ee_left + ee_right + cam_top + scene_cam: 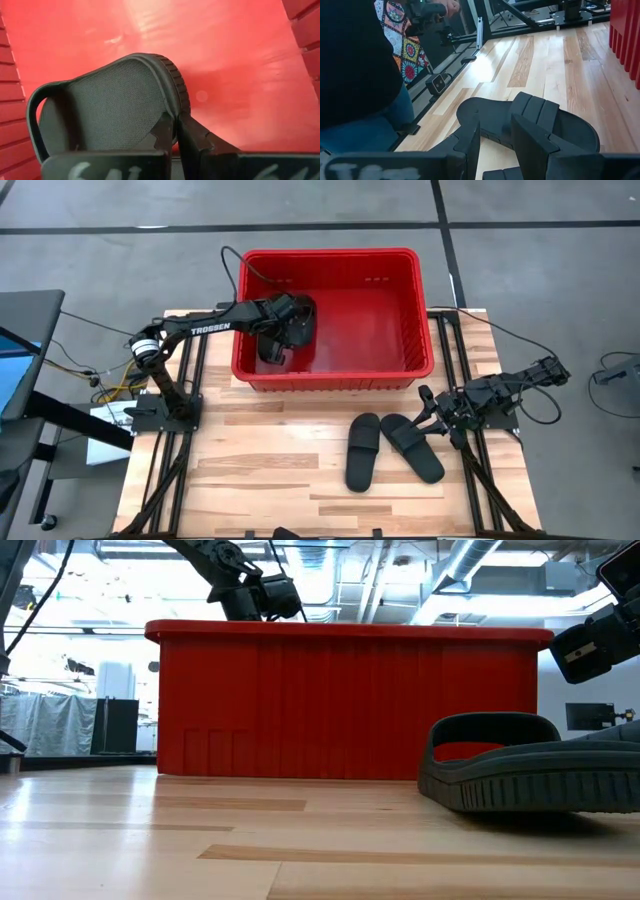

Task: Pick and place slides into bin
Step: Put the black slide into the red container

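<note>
Left gripper (175, 131) pinches a slide (107, 107) inside the bin (225, 55)

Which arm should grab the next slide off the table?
Right. Its open gripper sits beside the two slides on the table; the left gripper is inside the bin, shut on a slide.

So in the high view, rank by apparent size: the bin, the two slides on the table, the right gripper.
1. The bin, by far.
2. The two slides on the table, alike, so unranked.
3. The right gripper, smallest.
</note>
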